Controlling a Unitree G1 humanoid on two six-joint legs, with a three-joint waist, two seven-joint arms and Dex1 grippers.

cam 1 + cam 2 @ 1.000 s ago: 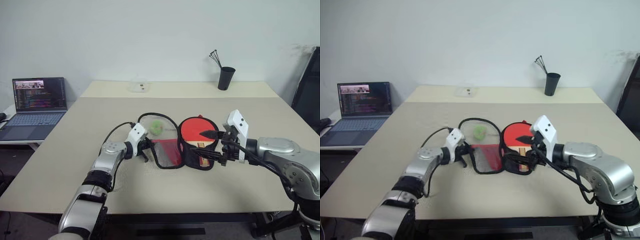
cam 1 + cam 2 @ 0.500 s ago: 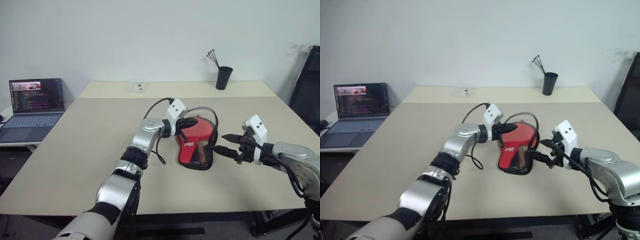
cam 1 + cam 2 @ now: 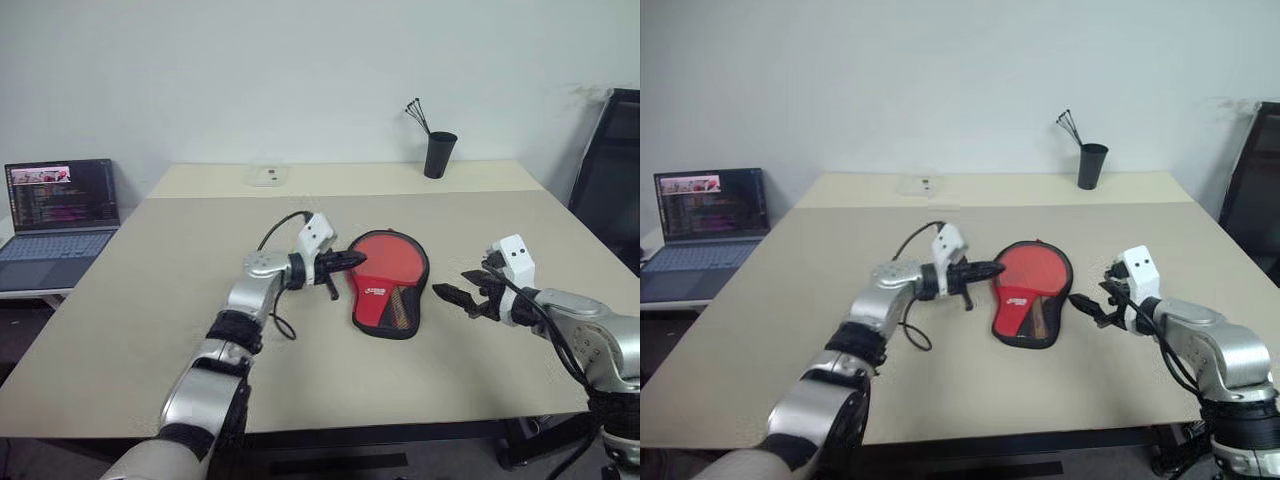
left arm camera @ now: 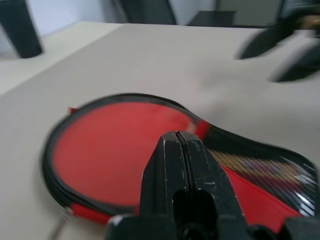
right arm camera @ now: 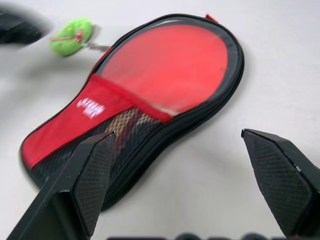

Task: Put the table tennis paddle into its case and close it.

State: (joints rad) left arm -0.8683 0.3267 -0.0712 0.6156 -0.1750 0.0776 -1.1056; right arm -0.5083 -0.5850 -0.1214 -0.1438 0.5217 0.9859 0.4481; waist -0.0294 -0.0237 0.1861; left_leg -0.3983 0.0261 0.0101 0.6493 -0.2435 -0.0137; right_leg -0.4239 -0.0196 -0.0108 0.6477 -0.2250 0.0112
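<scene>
The case (image 3: 388, 284) is lying flat on the beige tabletop (image 3: 140, 330), red side up, its round end toward the far edge and its narrow mesh-pocket end toward the robot. Through the mesh, striped wood is showing faintly, which may be the handle of the paddle (image 5: 124, 121); the paddle's red blade is showing through the case's clear round window.

The left gripper (image 3: 357, 258) is hanging just over the case's left rim with its fingers clenched together on nothing, pointing toward the case. The right gripper (image 3: 447, 296) is hovering to the right of the case, apart from it, with its fingers spread wide and nothing between them.

From the right wrist, the case's white logo and black zipper rim are showing plainly, and a small green charm (image 5: 70, 37) is lying on the tabletop just beyond the case's far rim, joined to it by a thin link. From the left wrist, the pressed-together fingers (image 4: 177, 160) are standing directly in front of the case, and the blurred tips of the other gripper are showing beyond the case.

The head views are taking in more of the room: an open laptop (image 3: 56, 214) on a lower stand to the left, a black cup (image 3: 437, 155) holding thin sticks at the tabletop's far edge, and a small clear box (image 3: 266, 176) by the same edge, left of centre.
</scene>
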